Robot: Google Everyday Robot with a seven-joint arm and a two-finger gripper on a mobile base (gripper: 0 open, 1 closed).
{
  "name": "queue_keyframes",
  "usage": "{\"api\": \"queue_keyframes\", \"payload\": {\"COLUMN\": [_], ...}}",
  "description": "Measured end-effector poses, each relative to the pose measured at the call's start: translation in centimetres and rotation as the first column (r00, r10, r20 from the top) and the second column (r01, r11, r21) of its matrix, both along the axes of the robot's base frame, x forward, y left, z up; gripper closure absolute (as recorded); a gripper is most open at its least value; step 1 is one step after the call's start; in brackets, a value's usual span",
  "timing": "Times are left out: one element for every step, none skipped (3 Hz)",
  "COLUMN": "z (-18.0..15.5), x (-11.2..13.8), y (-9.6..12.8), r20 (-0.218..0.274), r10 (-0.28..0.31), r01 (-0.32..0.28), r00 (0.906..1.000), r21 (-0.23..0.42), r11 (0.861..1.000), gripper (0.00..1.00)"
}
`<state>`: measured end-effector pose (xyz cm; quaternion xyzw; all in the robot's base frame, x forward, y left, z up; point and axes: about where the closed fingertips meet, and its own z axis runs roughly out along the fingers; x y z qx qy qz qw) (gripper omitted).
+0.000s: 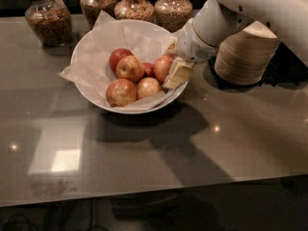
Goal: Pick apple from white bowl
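**Slip and snag risks at the bowl's right rim**

Gripper [171, 67] sits about level with the bowl's rim, right side, against the apple [161, 67]. Closed on it or not: cannot tell. Bowl is near the worktop's [144, 167] far edge, left of middle.

Risks, as judged:
- Apple is round and waxy-smooth. An off-centre squeeze could pop it out.
- Other apples [130, 69] are packed touching, so lifting one may roll the rest.
- Paper [110, 32] liner is thin, crinkled and loose. It could snag and rise with the apple.
- Bowl is smooth and the worktop glossy. A sideways pull at the rim could slide or tip the bowl.
- Stack of tan bowls [243, 57], ridged and light, stands toward the far right corner, just beside the arm, and is easily knocked.
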<state>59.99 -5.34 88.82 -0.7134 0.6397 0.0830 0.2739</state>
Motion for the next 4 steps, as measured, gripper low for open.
{"api": "queue_keyframes", "payload": {"z": [1.4, 3.3, 4.8, 6.2], "x": [-0.2, -0.7, -1.4, -3.4], "y": [0.3, 0.4, 0.3, 0.7], "r20": [0.011, 0.032, 0.031, 0.021], "r10": [0.017, 0.036, 0.076, 0.149], "r01": [-0.017, -0.04, -0.081, -0.145], "r00": [0.9998, 0.9988, 0.9967, 0.9887], "r21": [0.067, 0.14, 0.249, 0.376], "r11": [0.998, 0.989, 0.965, 0.915], "gripper": [1.0, 1.0, 1.0, 1.0]}}
